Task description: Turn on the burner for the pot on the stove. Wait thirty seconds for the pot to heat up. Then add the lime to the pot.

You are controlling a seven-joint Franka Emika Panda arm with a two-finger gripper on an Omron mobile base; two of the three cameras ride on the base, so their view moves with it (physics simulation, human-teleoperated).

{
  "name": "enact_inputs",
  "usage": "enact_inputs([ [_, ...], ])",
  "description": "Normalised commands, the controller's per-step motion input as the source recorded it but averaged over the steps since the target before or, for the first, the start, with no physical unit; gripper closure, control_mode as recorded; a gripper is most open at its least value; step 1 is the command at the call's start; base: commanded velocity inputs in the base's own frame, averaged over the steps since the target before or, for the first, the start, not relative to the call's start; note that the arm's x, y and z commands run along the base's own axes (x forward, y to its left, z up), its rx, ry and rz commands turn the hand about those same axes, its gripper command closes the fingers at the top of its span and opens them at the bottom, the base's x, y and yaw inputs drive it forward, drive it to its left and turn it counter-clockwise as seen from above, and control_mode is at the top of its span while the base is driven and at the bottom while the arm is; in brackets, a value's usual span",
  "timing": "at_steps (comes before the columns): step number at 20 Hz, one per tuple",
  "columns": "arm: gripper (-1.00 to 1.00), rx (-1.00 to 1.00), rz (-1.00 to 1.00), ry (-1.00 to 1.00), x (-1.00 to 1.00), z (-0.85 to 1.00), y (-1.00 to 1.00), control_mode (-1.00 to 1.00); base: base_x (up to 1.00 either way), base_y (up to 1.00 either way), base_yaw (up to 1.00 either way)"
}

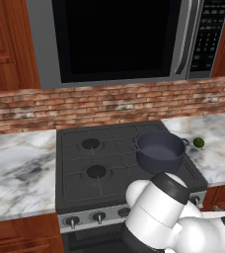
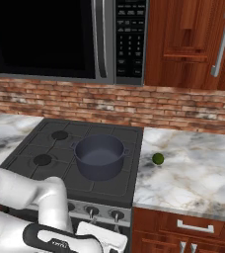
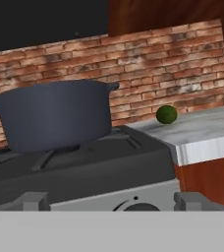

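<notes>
A knob [image 3: 136,206] is faced by the wide, empty pincer [image 3: 111,203]; lime [image 3: 166,114] sits unadded beside the pot [image 3: 55,115].

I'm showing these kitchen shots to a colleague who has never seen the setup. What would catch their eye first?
Probably the deep dark blue-grey pot, standing lidless on the front right burner of the stove. Next the small bright green lime, lying alone on the marble counter just right of the stove. The white arm bends low before the stove's front, its open gripper level with a knob.
</notes>
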Motion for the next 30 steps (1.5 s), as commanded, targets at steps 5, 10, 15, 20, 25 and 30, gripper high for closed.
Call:
enact_inputs([
  [5,-1.00,0.00,0.00,0.08,0.17,-0.29,-0.14,-1.00,0.00,0.00,0.00],
  [10,-1.00,-0.06,0.00,0.00,0.05,-0.16,0.00,-1.00,0.00,0.00,0.00],
  [15,-1.00,-0.07,0.00,0.00,0.00,-0.14,0.00,-1.00,0.00,0.00,0.00],
  [20,-1.00,-0.09,0.00,-0.03,0.04,-0.04,0.00,-1.00,0.00,0.00,0.00],
  [25,-1.00,-0.11,0.00,-0.03,0.23,0.00,0.00,-1.00,0.00,0.00,0.00],
  [30,-1.00,-0.08,0.00,-0.01,0.33,-0.08,0.00,-1.00,0.00,0.00,0.00],
])
